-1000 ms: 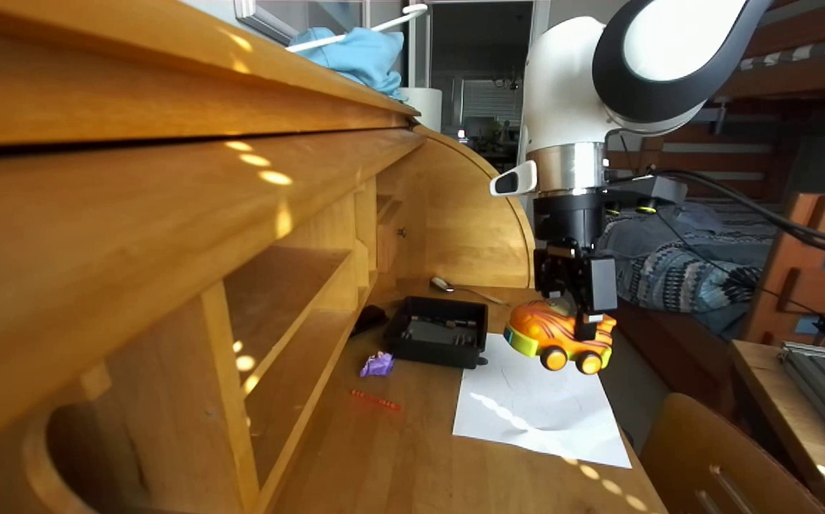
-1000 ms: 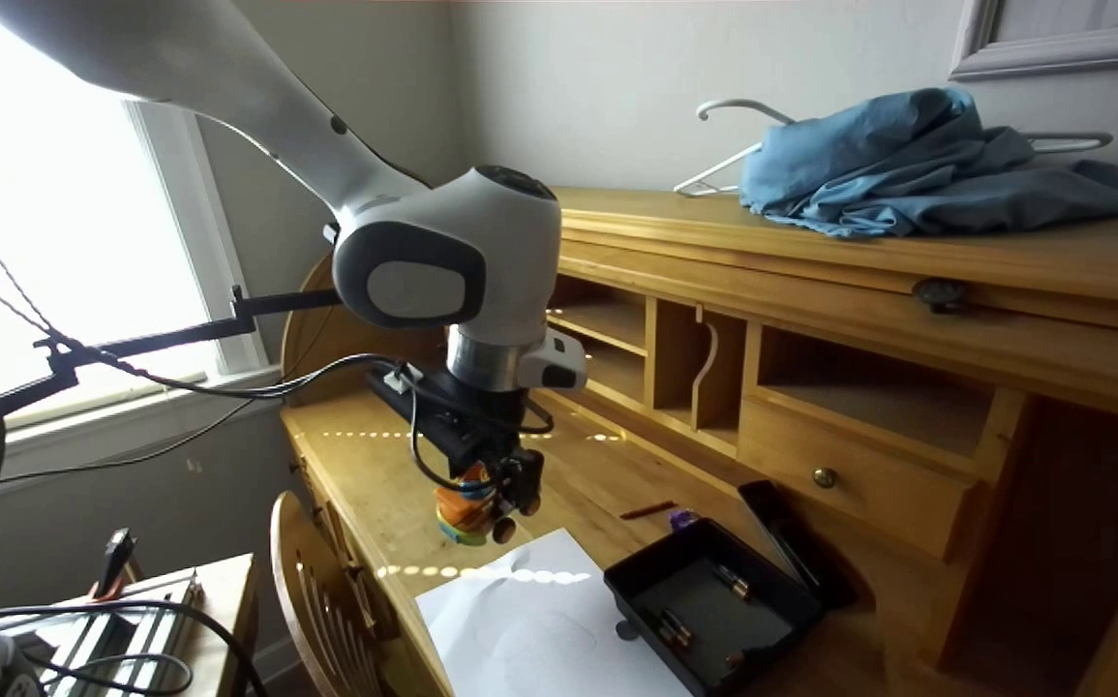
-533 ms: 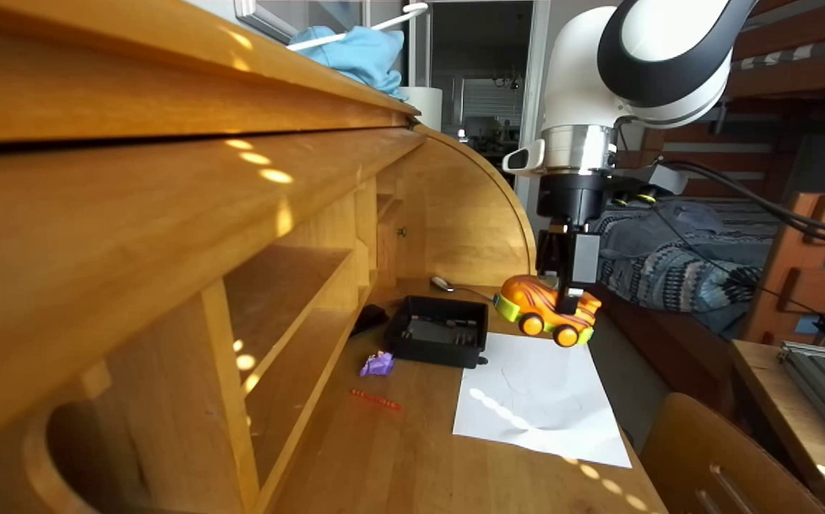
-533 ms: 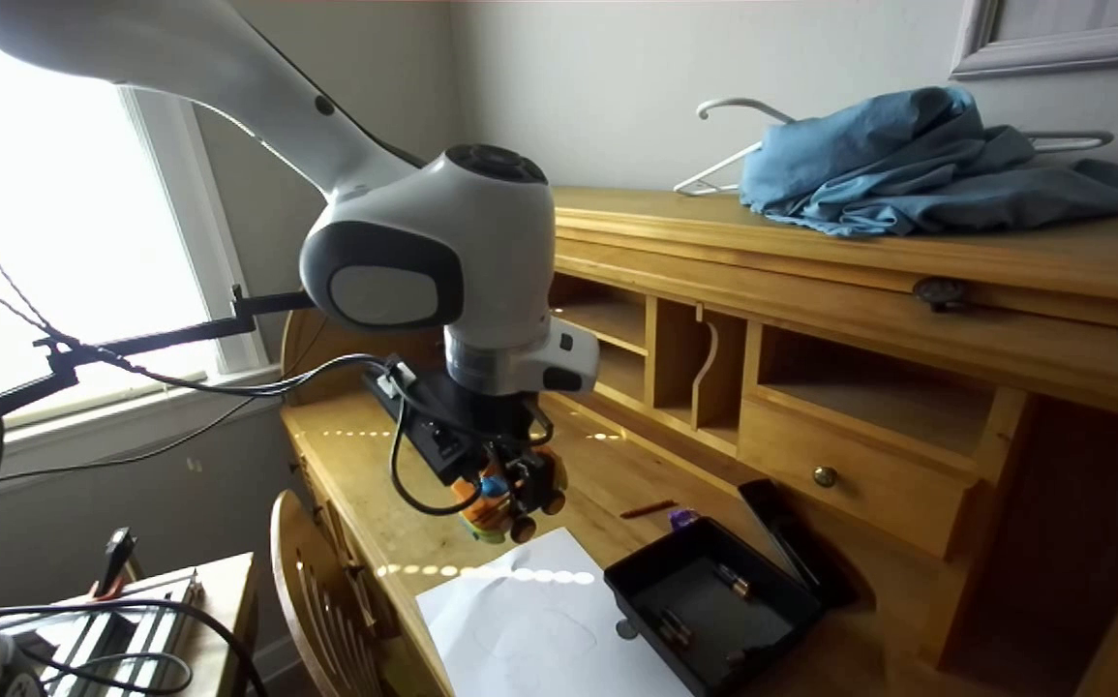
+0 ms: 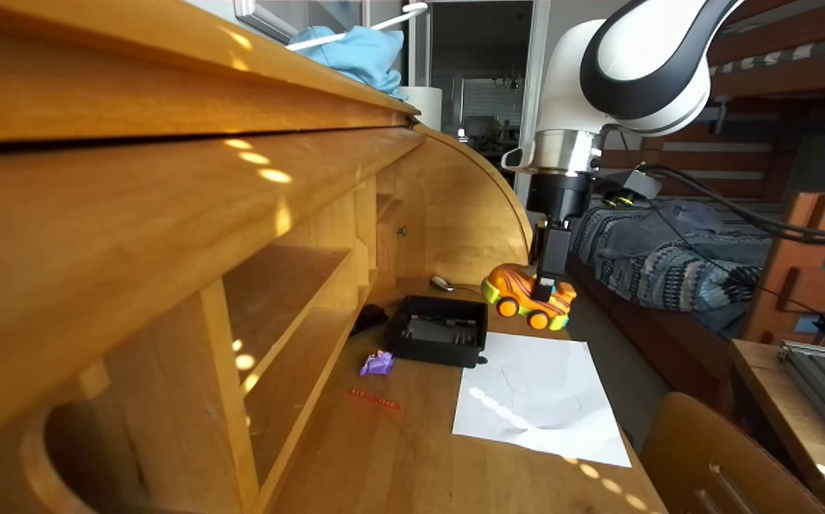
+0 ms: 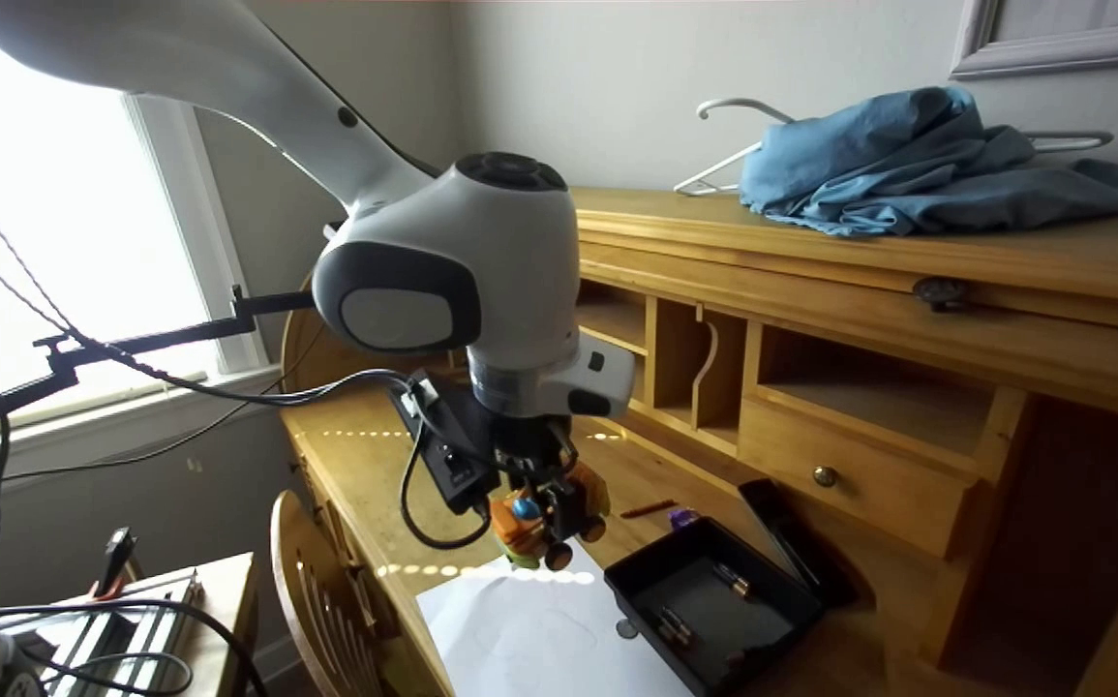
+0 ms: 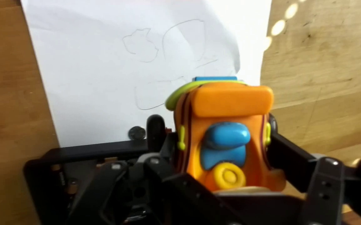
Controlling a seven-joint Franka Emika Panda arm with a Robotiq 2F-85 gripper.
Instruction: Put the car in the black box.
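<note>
The toy car (image 5: 516,289), orange with yellow-green trim and a blue seat, hangs above the desk in my gripper (image 5: 545,289). In the wrist view, the fingers (image 7: 221,142) press on both sides of the car (image 7: 227,100). In an exterior view, the arm and gripper (image 6: 559,513) partly hide the car (image 6: 512,523). The black box (image 5: 437,350) stands on the desk beside the car, lower down and not under it. It also shows in an exterior view (image 6: 723,610). In the wrist view, the gripper covers much of the box (image 7: 99,150).
White paper (image 5: 533,400) lies beside the box. A purple object (image 5: 378,364) and a red stick (image 5: 375,399) lie near it. Batteries (image 6: 675,627) lie inside the box. A dark object (image 6: 791,542) leans between box and shelves (image 6: 859,465). A chair (image 6: 317,590) stands at the desk edge.
My gripper, with the car held in it, has moved sideways closer to the black box. The box, the paper and the small objects have not moved.
</note>
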